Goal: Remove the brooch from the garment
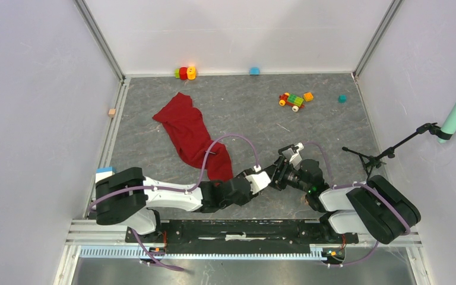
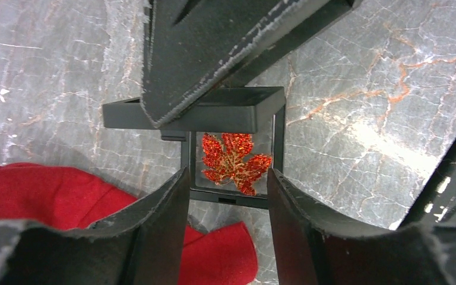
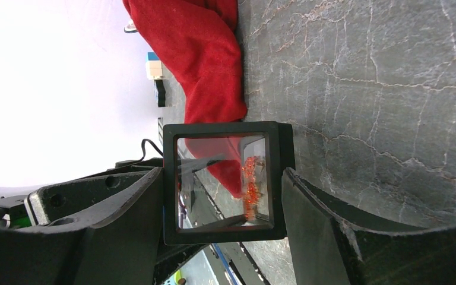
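A red glittery maple-leaf brooch (image 2: pixel 233 160) lies inside an opened black-framed display case (image 2: pixel 276 142), not on the garment. The red garment (image 1: pixel 193 133) lies crumpled on the grey table, its end just left of the case (image 2: pixel 35 196). My left gripper (image 2: pixel 228 178) is opening at the sides of the case's lower frame. My right gripper (image 3: pixel 222 178) is shut on the clear-windowed lid frame (image 3: pixel 225 127), which stands up from the base. The brooch shows through that window (image 3: pixel 252 184). Both grippers meet at the table's near middle (image 1: pixel 276 173).
Toy blocks sit at the back: a red-yellow one (image 1: pixel 185 72), a blue one (image 1: pixel 254 70), a small brick car (image 1: pixel 294 100) and a teal cube (image 1: pixel 342 98). A microphone stand (image 1: pixel 386 151) stands at the right. White walls enclose the table.
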Robot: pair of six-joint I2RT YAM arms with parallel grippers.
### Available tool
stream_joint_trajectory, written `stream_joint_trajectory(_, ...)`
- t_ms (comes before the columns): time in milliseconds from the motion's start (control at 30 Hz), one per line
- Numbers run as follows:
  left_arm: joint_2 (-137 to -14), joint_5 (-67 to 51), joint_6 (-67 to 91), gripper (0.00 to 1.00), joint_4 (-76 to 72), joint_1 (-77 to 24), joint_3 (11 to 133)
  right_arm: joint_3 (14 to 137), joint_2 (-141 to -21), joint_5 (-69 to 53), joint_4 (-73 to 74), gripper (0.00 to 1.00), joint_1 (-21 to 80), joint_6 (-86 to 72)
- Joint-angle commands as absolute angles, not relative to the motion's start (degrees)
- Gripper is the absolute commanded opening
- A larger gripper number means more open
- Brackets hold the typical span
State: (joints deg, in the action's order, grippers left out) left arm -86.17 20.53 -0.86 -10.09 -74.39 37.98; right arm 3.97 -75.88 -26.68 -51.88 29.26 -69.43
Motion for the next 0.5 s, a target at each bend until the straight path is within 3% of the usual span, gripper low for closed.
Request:
stream_joint_trajectory(0, -84.0, 17.3, 2.0, 0.60, -10.7, -74.6, 38.6, 4.8, -76.4, -26.2, -54.9, 0.59, 29.3, -69.6)
stream_joint_trajectory(167, -80.1, 17.4, 4.0, 0.72, -12.5, -74.0, 35.9, 6.3, -76.2, -25.8, -51.0, 0.60, 28.4, -66.0)
stream_joint_trajectory(467, -71.9, 8.8, 13.8, 0.80, -13.1, -61.9, 31.0, 15.1, -66.6, -12.2, -18.4, 0.61, 28.0, -46.5)
